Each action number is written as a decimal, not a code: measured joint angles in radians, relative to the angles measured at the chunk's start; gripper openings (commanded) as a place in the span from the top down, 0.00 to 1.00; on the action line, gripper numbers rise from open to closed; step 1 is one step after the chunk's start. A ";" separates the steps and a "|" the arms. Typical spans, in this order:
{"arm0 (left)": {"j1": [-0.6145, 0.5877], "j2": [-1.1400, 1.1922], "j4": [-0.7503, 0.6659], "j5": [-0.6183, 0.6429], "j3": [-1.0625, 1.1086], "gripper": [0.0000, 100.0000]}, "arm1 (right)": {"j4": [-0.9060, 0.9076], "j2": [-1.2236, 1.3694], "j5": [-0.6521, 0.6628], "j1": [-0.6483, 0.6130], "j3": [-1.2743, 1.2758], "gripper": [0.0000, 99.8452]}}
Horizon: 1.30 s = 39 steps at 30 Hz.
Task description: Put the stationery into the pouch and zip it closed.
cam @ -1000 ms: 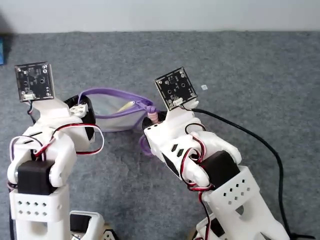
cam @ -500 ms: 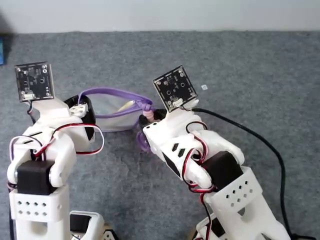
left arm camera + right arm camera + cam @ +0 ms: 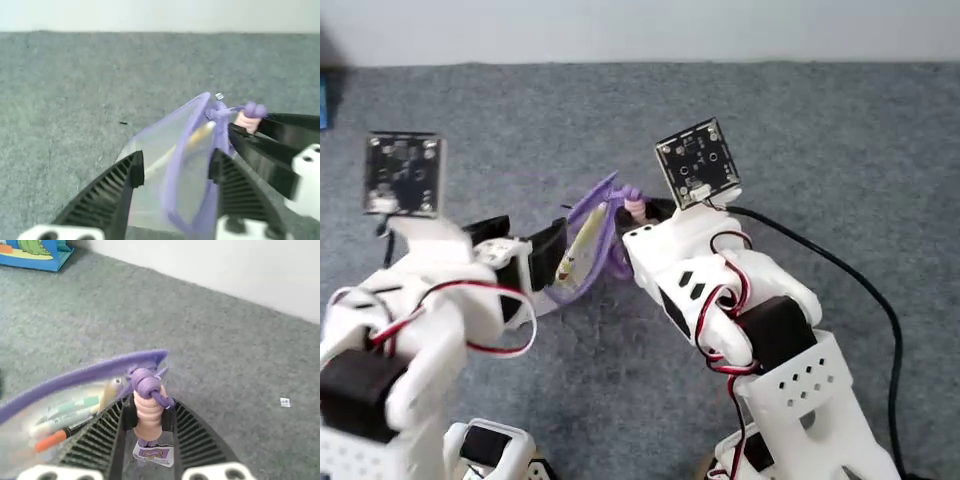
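Black ribbed jaws of right gripper [image 3: 147,412] clamped together on pink zip pull [image 3: 146,405], purple cord knotted on top of it. Same grip from high view: right gripper [image 3: 638,212] at far-right end of pouch [image 3: 592,240], approx. centre of scene. Purple zip edge running from zip pull toward the left.

Left gripper [image 3: 175,165] w/ jaws either side of pouch's near-left end, opening, clear plastic btwn them. In high view, left gripper [image 3: 533,245] just left of pouch, on near side.

Pouch [image 3: 165,145] btwn both grippers, tipped up on edge, not lying flat. Clear walls, purple trim. Zip pull [image 3: 247,120] at its far corner. Pens [image 3: 70,409] inside, one w/ orange tip, others pale. Yellowish pen [image 3: 575,255] lying lengthwise along pouch. Whether zip fully shut: can't tell.

Grey carpet-like surface [image 3: 820,130] beneath. Black cable [image 3: 840,285] trailing over it to right of right arm. Small white scrap [image 3: 728,175] on surface, far-right of right gripper, well apart from pouch. Blue box [image 3: 30,252] at far-left edge, by white wall.
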 measured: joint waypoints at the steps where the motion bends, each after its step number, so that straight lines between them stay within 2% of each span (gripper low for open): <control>1: 0.000 0.000 0.020 0.000 -0.034 0.73 | -0.011 0.000 0.000 0.002 0.000 0.99; 8: 0.000 -0.011 0.071 0.000 -0.295 0.74 | -0.083 0.002 0.074 0.018 0.000 0.99; 12: -0.100 -0.012 0.071 0.000 -0.339 0.74 | -0.127 0.002 0.138 0.018 0.002 0.99; 17: -0.269 -0.012 0.057 0.000 -0.259 0.74 | -0.209 0.006 0.190 0.018 -0.037 0.99; 23: -0.302 -0.011 -0.005 0.000 -0.018 0.74 | -0.238 0.006 0.278 -0.044 -0.120 0.99; 27: -0.247 0.000 -0.081 0.000 0.153 0.77 | -0.245 0.005 0.315 -0.077 -0.129 0.99; 30: -0.155 0.000 -0.146 0.003 0.256 0.83 | -0.245 0.006 0.324 -0.078 -0.127 0.99; 36: 0.120 -0.012 -0.160 0.000 0.267 0.88 | -0.245 0.006 0.328 -0.071 -0.083 0.99; 39: 0.157 -0.064 -0.160 0.000 0.235 0.88 | -0.245 0.008 0.330 -0.046 -0.071 0.99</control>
